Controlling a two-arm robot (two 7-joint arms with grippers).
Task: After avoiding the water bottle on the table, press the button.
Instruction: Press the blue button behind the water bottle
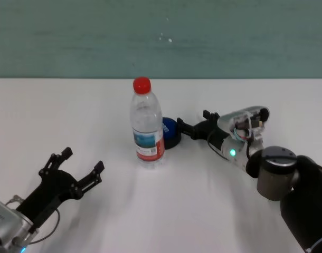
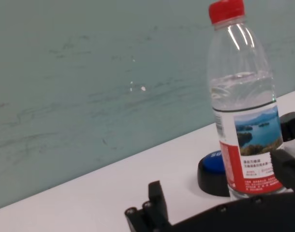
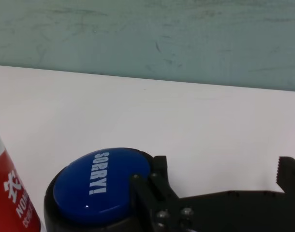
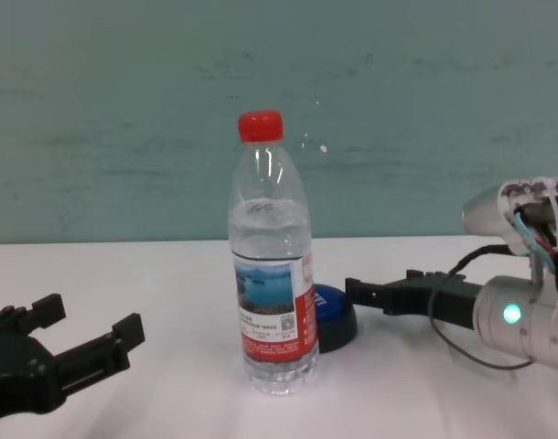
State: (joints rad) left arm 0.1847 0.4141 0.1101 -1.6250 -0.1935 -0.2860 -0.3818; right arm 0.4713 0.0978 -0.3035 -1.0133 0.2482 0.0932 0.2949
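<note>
The water bottle (image 1: 148,126), clear with a red cap, stands upright mid-table (image 1: 71,105). Just behind it on its right sits the low blue button (image 1: 171,132), printed "SORRY!" (image 3: 101,179). My right gripper (image 1: 192,120) is open and reaches in from the right, to the button. One of its fingers (image 3: 154,181) is over the button's right edge; I cannot tell whether it touches. From the chest, the bottle (image 4: 272,265) hides part of the button (image 4: 338,315), and the right gripper (image 4: 381,294) hangs low beside it. My left gripper (image 1: 83,159) rests open at the near left.
A teal wall (image 1: 161,37) runs along the table's far edge. The left wrist view shows the bottle (image 2: 244,106) and the button (image 2: 213,169) beyond one of my left fingers (image 2: 152,208). White tabletop stretches on either side of the bottle.
</note>
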